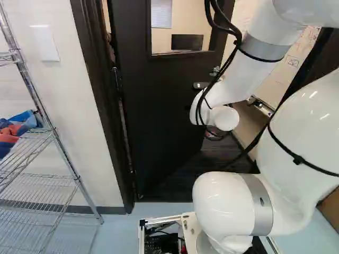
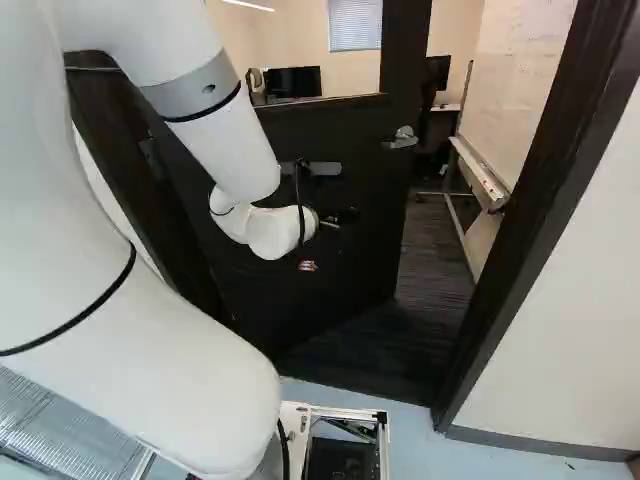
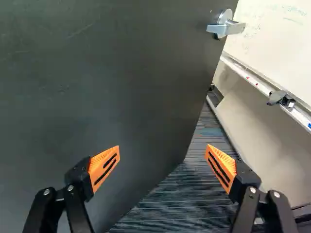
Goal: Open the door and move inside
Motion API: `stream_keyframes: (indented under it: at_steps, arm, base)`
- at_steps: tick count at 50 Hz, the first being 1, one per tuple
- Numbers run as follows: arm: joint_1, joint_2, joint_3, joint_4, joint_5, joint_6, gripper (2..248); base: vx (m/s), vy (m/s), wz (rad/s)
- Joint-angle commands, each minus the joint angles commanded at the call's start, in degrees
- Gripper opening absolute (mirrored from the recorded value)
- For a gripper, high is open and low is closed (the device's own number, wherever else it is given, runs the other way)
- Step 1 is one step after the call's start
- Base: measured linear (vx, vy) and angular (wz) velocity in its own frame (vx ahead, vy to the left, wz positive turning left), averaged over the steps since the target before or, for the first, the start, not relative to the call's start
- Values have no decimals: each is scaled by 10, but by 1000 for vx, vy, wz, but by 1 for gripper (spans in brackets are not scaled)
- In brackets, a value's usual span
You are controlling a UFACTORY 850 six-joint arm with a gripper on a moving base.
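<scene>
The black door [image 2: 340,260] stands partly open, swung inward into the room, hinged on its left side in the base views. Its silver lever handle [image 2: 402,138] is near the free edge; the wrist view also shows the handle [image 3: 226,25], ahead of the gripper and off to one side. In the right base view my gripper [image 2: 332,220] is small and dark, in front of the door below the handle's height. In the wrist view the gripper [image 3: 163,167] has its orange-padded fingers wide apart, with nothing held between them and the door face and carpet beyond.
Door frame posts stand at the left [image 1: 100,95] and right [image 2: 545,215]. Through the doorway are dark carpet [image 2: 435,280], a whiteboard [image 2: 520,80] with a tray on a stand, and monitors [image 2: 292,82]. A wire shelf [image 1: 39,174] stands left of the doorway.
</scene>
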Motion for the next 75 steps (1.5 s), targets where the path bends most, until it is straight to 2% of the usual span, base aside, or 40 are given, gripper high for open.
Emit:
stream_keyframes:
  at_steps: [23, 54, 75]
  arm:
    - [0, 0, 0, 0, 0, 0, 247]
    - [4, -8, -7, 1, 0, 0, 247]
    - [27, -38, -36, 35, 0, 0, 247]
  base:
    - [83, 30, -12]
    - [2, 0, -2]
    - [0, 0, 0]
